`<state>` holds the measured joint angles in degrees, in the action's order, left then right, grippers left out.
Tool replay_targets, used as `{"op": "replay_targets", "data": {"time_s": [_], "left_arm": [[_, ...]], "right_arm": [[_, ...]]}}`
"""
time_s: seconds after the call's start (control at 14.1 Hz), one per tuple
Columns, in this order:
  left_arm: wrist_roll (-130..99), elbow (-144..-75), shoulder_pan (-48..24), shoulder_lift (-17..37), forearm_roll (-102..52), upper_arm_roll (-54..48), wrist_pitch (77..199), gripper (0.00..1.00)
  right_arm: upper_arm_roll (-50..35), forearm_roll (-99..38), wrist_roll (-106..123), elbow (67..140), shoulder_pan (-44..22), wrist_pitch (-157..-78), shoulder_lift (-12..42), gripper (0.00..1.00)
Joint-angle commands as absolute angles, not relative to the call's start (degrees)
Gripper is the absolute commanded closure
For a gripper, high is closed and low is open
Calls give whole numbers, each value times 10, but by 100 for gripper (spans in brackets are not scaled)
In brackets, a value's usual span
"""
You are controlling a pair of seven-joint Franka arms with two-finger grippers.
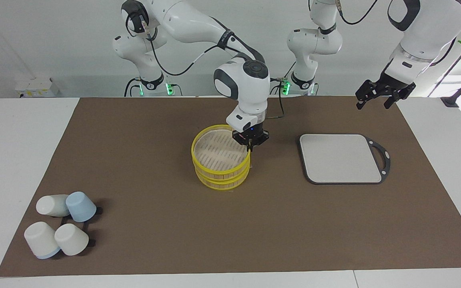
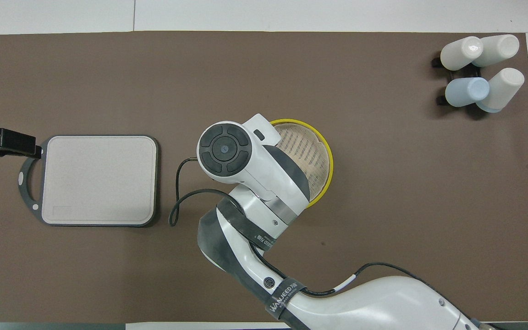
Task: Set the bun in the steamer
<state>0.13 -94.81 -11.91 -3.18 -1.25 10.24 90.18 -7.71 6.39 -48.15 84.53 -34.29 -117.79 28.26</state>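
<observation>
The steamer point(image 1: 221, 176) stands mid-mat, a yellow-rimmed basket with its slatted lid point(image 1: 219, 149) lying on top. My right gripper point(image 1: 249, 146) is shut on the lid's rim, on the side toward the left arm's end of the table. From overhead the right arm's wrist covers that gripper, and only part of the lid point(image 2: 312, 156) shows. My left gripper point(image 1: 373, 105) hangs open and empty in the air over the mat's edge near the board's handle; it shows at the overhead view's edge point(image 2: 5, 143). The bun is out of view.
A grey board point(image 1: 340, 158) with a black handle lies beside the steamer toward the left arm's end point(image 2: 99, 178). Several white and blue cups point(image 1: 60, 224) lie on a small rack at the mat's corner farthest from the robots, at the right arm's end point(image 2: 481, 68).
</observation>
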Motion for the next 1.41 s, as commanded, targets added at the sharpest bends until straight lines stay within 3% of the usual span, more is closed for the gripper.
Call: {"op": "replay_targets", "data": {"time_s": [0.0,0.85,0.92,0.99,1.06,1.13,1.34], "left_arm": [[4,-945,-128,-34,-18,109,903,0],[3,-947,-128,-35,-18,108,905,0],[3,-947,-128,-35,-18,108,905,0],[3,-947,-128,-35,-18,108,905,0],[3,-947,-128,-35,-18,107,905,0],[2,-947,-128,-35,-18,107,905,0],[2,-947,-129,-35,-18,107,905,0]], "right_arm": [[-80,61,-489,861,-340,-1195,272,100],[-80,61,-475,895,-339,-1217,264,100],[-80,61,-474,895,-339,-1216,263,77],[-80,61,-475,892,-339,-1212,264,35],[-80,61,-475,889,-339,-1207,263,7],[-79,62,-474,883,-338,-1194,264,0],[-76,65,-445,860,-325,-1145,251,0]]}}
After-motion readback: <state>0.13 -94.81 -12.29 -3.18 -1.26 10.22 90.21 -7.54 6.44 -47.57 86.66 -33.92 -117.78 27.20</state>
